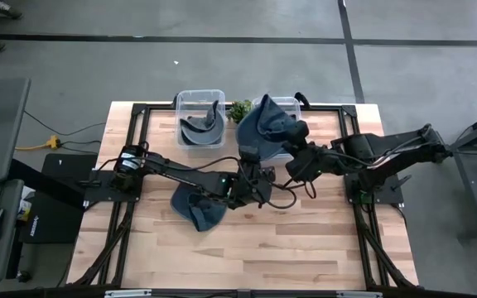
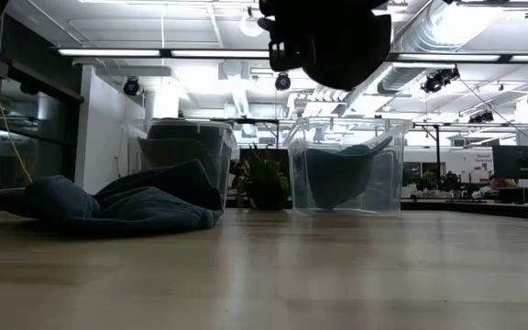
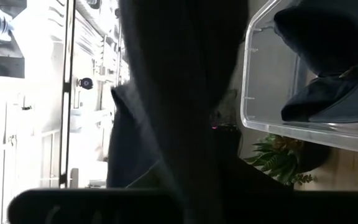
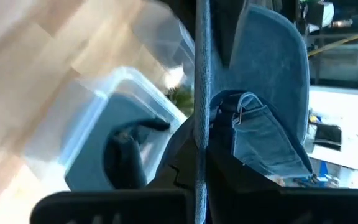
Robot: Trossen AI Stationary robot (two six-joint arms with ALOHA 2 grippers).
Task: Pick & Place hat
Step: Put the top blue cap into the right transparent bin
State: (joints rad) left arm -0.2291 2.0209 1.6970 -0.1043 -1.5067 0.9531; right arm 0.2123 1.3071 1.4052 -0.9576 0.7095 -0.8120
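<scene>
No brand name, label or printed writing can be read on any item in these views.

Two dark robot arms meet near the middle of a light wooden table (image 1: 321, 248). The right gripper (image 1: 298, 131) is raised above the table, and its fingers are pressed together on the fabric of a blue denim hat (image 1: 263, 128). From above, the hat spreads out from the gripper toward the far side of the table, hanging over the edge of a clear plastic bin (image 1: 286, 106). In the right wrist view, the hat (image 4: 263, 124) fills the space directly ahead of the fingers, with its thin edge running straight up between them and a small metal strap buckle (image 4: 241, 109) showing on the cloth.

The left gripper (image 1: 251, 178) sits just beside the right gripper, lower and close under the hanging hat. Dark cloth covers the middle of the left wrist view, and its fingers are nearly together.

A second dark blue hat (image 1: 197, 207) lies crumpled on the table, just beside the left arm. A second clear bin (image 1: 199, 120), well to one side of the left gripper, holds another dark hat (image 1: 201, 128). A small green plant (image 1: 239, 109) stands between the two bins.
</scene>
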